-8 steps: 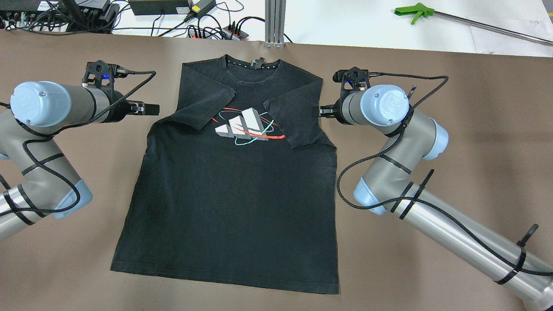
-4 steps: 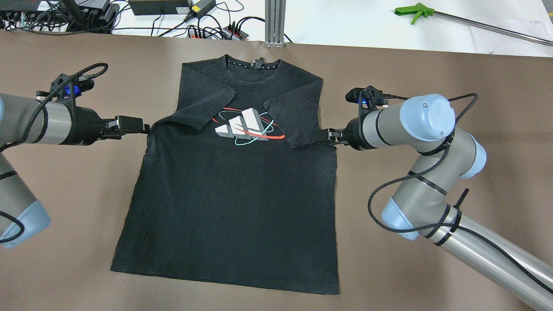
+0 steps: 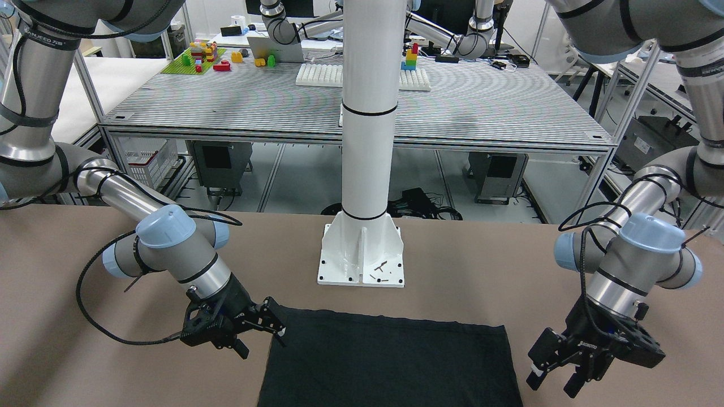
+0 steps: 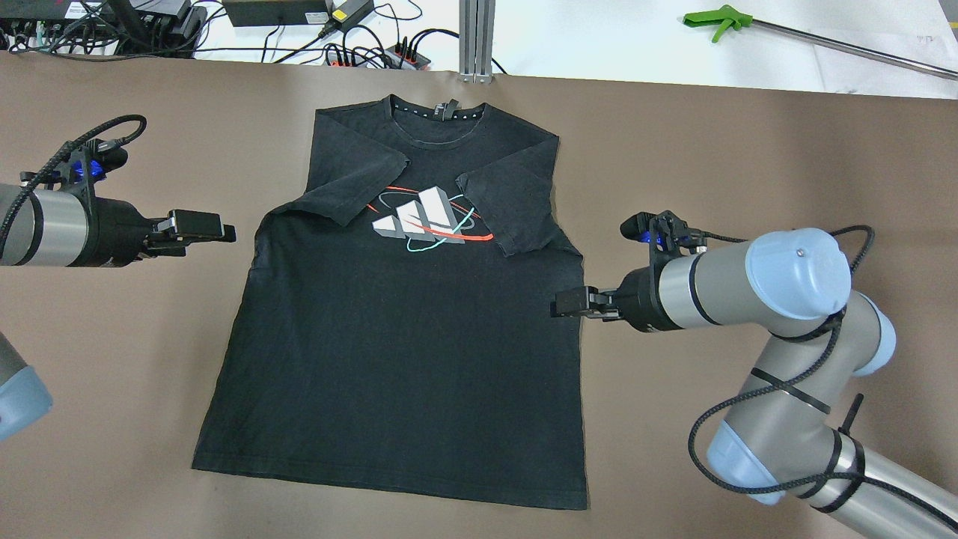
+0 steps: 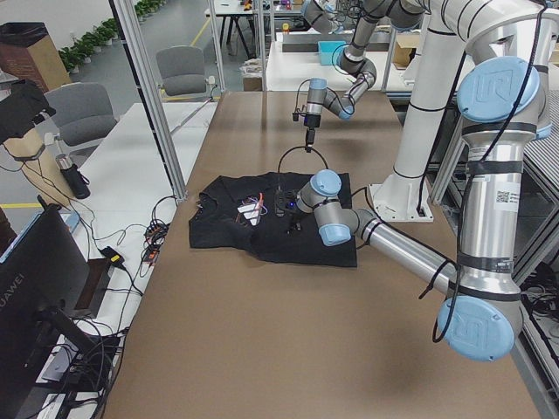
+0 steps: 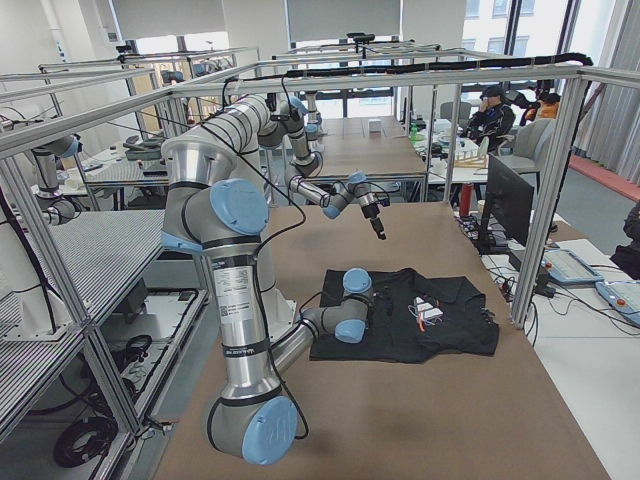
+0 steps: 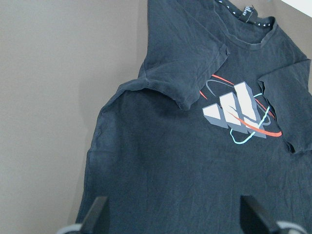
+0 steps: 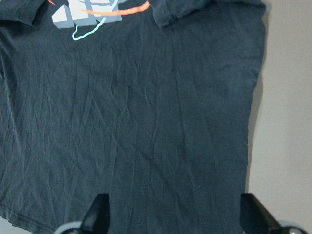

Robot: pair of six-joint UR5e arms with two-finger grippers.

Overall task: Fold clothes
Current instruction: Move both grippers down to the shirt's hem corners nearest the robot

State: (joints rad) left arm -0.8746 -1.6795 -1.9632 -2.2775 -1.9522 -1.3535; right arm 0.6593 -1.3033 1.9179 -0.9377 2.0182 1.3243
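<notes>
- Black short-sleeved fabric T-shirt with a white, red and teal chest print lies flat on the brown table. Collar points away from the robot, long axis near-to-far, sleeves folded inward.
- Right gripper: jaws wide, at the shirt's right side edge; nearer.
- Left gripper: jaws wide, just clear of the left edge.

HUAWEI on monitor; UR mark on arm joint cap; three-bar logo on shirt.

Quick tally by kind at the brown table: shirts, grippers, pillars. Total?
T-shirt: 1
Grippers: 2 (left gripper, right gripper)
Pillar: 1
Total: 4
</notes>
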